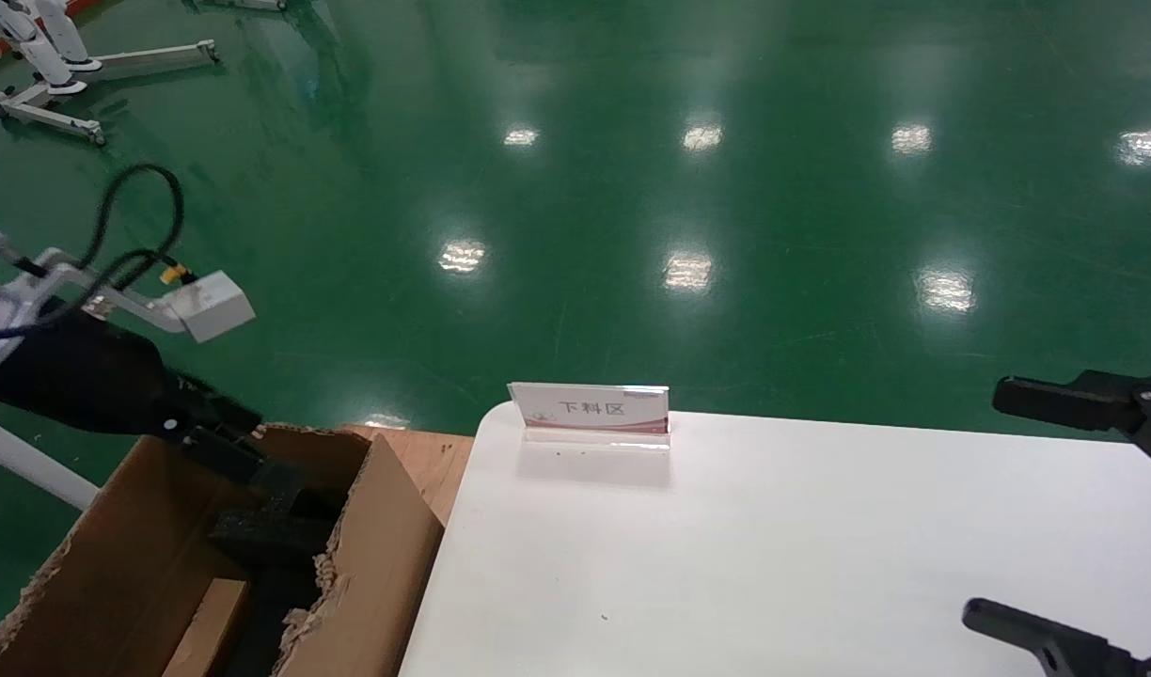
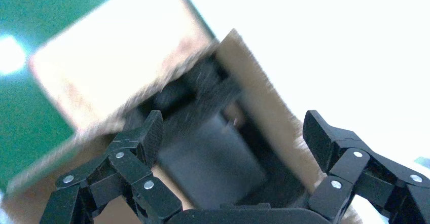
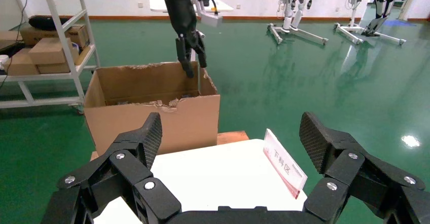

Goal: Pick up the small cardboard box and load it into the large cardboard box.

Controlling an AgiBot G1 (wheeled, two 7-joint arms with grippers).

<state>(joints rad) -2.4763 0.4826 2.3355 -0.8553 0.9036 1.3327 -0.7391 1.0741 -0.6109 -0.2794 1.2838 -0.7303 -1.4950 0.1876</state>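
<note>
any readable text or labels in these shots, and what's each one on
"下料区": on the small clear sign stand at the far edge of the white table; it also shows in the right wrist view.
Large cardboard box: no print can be seen on it.
Cartons on the shelf in the right wrist view: any marks are too small to read.

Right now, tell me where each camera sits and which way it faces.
Head: high on the body, looking down at the white table and large cardboard box; both arms show.
Left wrist: above the box, looking in past the open left gripper.
Right wrist: over the table, facing the box past the open right gripper.
Shared: all three show the box.
</note>
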